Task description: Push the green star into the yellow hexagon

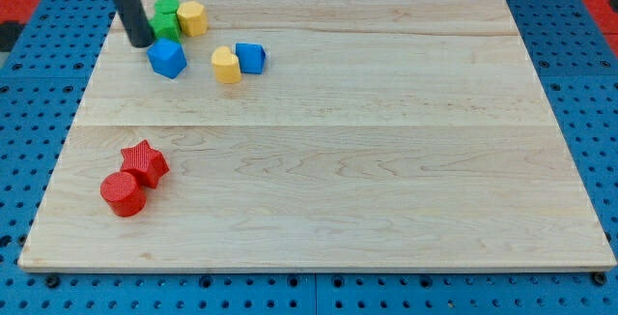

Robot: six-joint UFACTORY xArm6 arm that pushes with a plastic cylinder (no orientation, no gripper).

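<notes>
Camera view. The green star (166,22) lies near the top-left corner of the wooden worktop (319,160), its right side touching or very nearly touching the yellow hexagon (192,16). The rod's tip (142,42) rests just left of the star, beside its lower edge, with the blue block (167,58) immediately below. To finish well, the push should run rightward through the star's middle, so that it seats squarely against the hexagon without sliding past or dragging the blue block along. The dark rod slants down from the view's top, its upper end leaning left. No pincer is fitted, so there is no open or closed state to give.
</notes>
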